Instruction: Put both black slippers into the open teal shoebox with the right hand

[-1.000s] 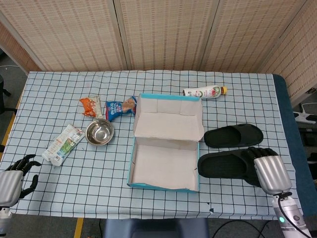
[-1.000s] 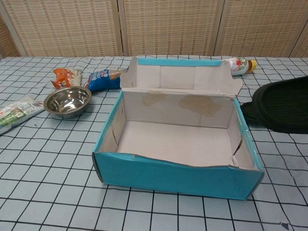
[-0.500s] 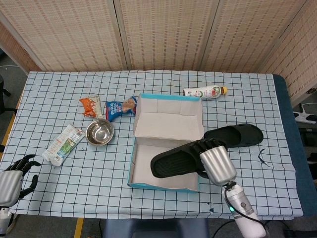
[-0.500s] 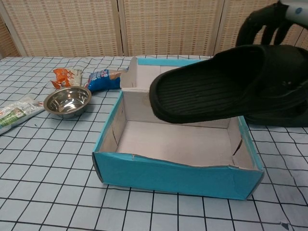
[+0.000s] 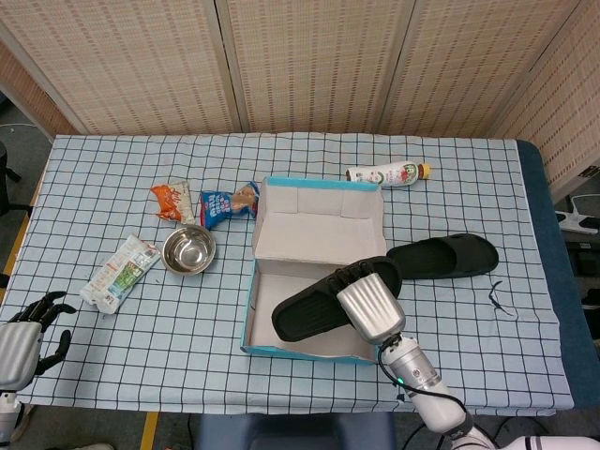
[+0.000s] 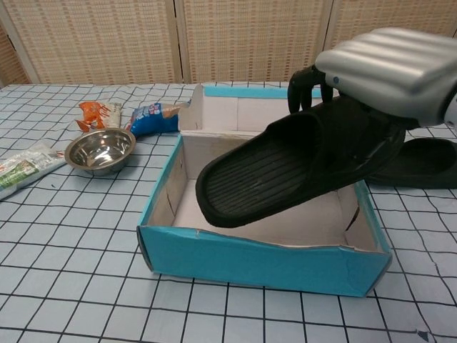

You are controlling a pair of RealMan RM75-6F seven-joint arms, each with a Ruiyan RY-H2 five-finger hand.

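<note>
Since half a second ago the right hand [image 5: 370, 307] has carried its black slipper [image 5: 323, 302] further left and lower over the open teal shoebox [image 5: 313, 352], so the heel now hangs above the box floor rather than over its right part. Its fingers are wrapped over the strap end of the slipper, gripping it; in the chest view the hand [image 6: 389, 71] sits above the toe side and the slipper [image 6: 285, 171] tilts down toward the front left. Long axis: from upper right to lower left in the head view, heel pointing to the box's front-left corner, ribbed sole facing the chest camera. It is matte black, with a wide band over the instep.

Two slippers in all — the second slipper [image 5: 445, 257] lies flat on the checked tablecloth [image 5: 122, 328] just right of the box, its long axis roughly left-right. One shoebox, lid flap standing up at the back, pale cardboard inside.

One steel bowl [image 5: 188, 249], three snack packets — orange [image 5: 171, 201], blue [image 5: 223, 205] and a white one [image 5: 119, 272] — and one bottle [image 5: 386, 173] lying on its side behind the box.

At the lower left edge the left hand [image 5: 28, 330] holds nothing, fingers apart.
</note>
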